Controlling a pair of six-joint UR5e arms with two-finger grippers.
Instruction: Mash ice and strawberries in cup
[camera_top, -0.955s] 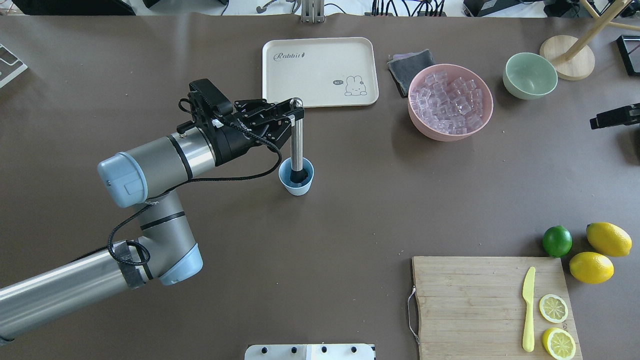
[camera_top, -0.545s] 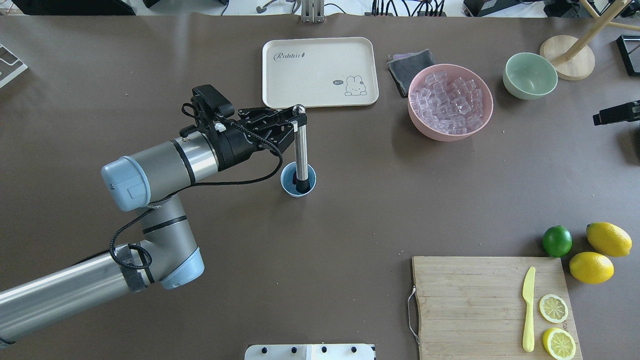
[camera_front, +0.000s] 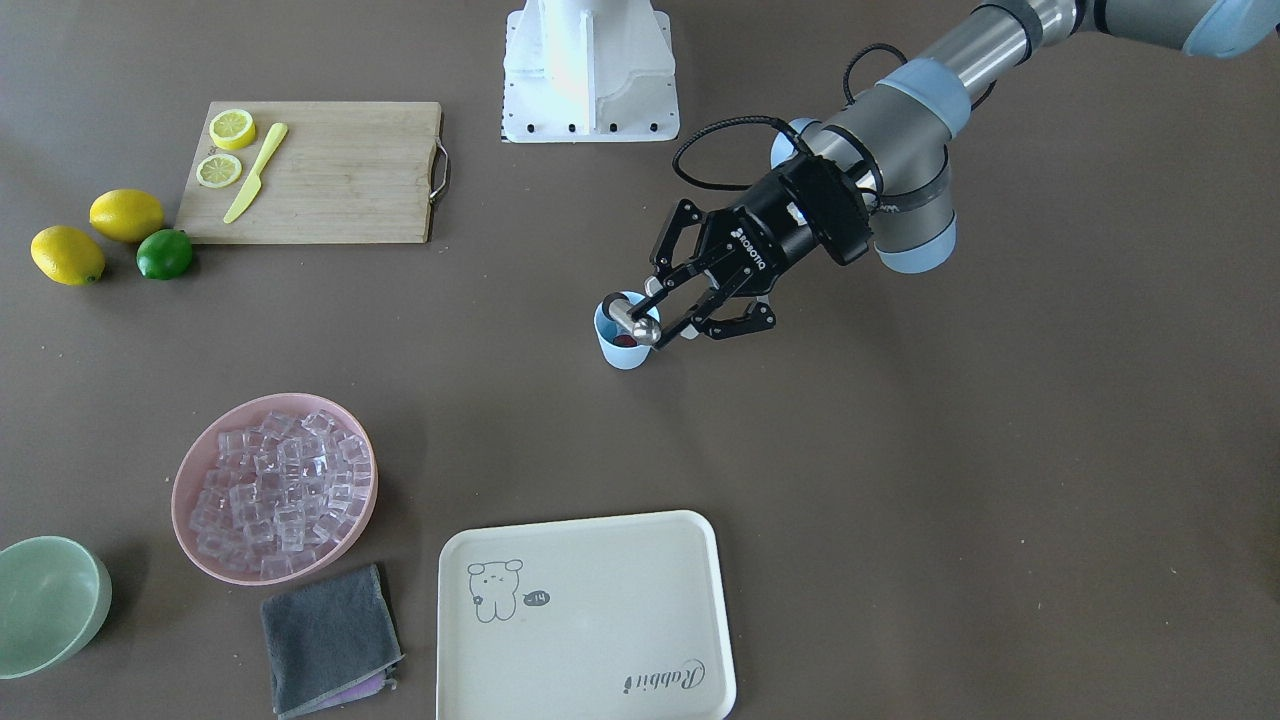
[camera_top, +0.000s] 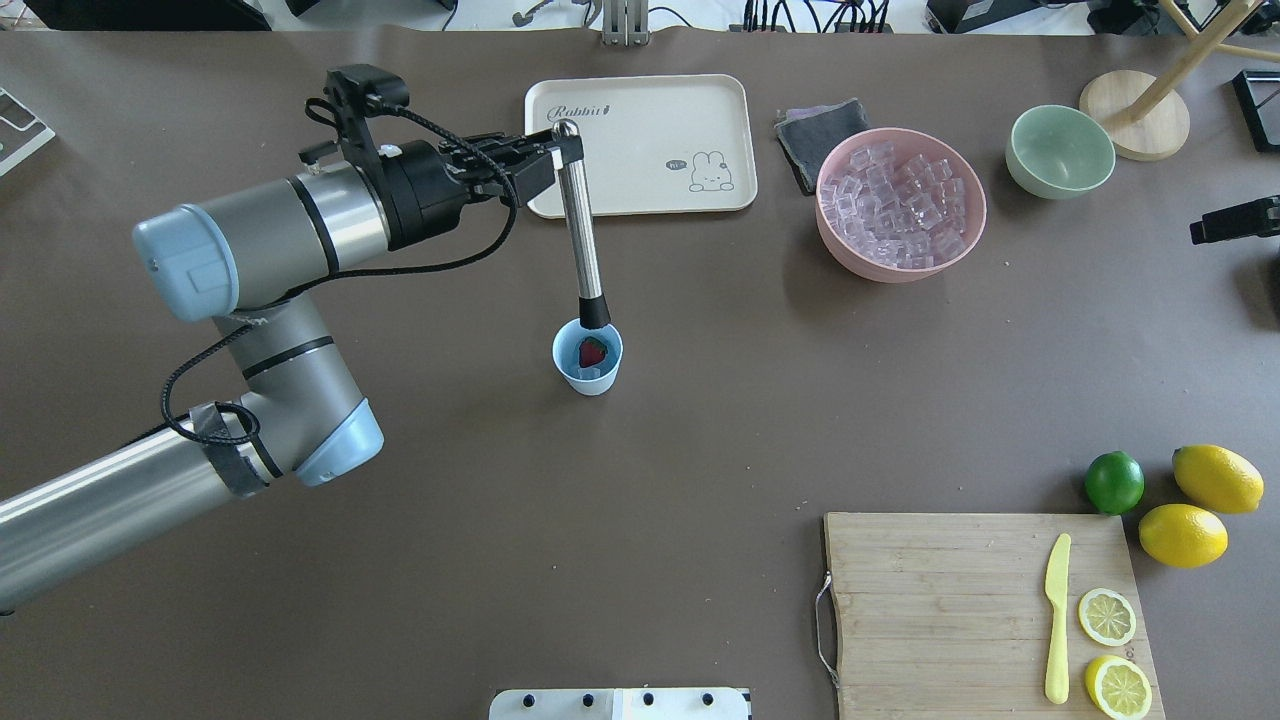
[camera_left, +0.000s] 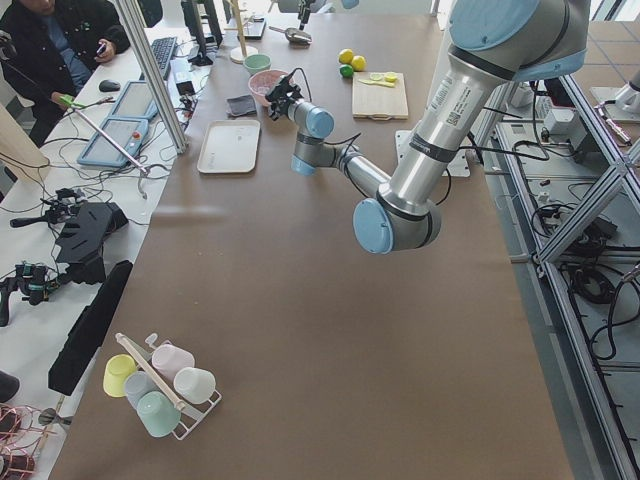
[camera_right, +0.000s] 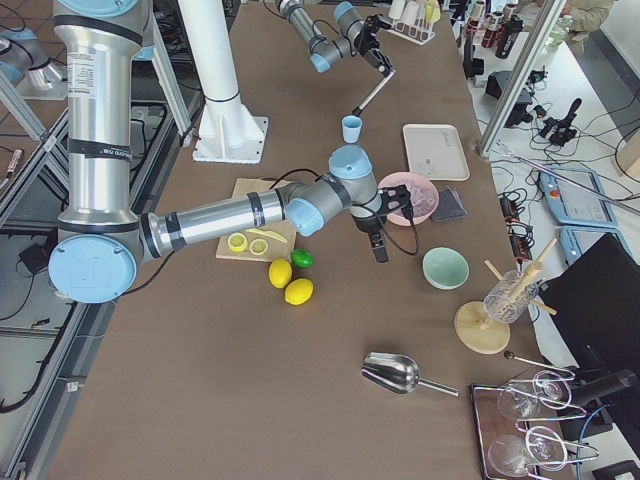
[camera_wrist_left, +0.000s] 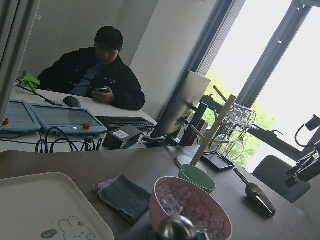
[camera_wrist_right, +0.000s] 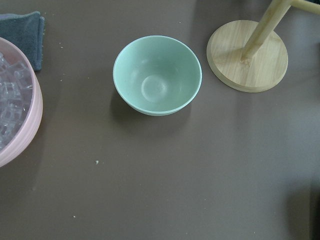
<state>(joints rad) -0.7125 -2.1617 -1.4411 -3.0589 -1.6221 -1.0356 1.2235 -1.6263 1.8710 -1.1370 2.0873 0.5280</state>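
The left gripper (camera_top: 556, 152) pinches a steel masher (camera_top: 580, 235) by its top end, probably so the whole shaft can reach down while the gripper stays clear of the rim. The rod slants down from the gripper, its black tip just above the cup (camera_top: 590, 382), which stands on the worktop below. A strawberry (camera_top: 593, 352) lies inside, seemingly whole, so more pressing looks needed. Most ice (camera_top: 900, 205) sits in a pink bowl (camera_top: 822, 215) well ahead of the gripper. Beyond it, the right gripper (camera_top: 1235, 222) is spread.
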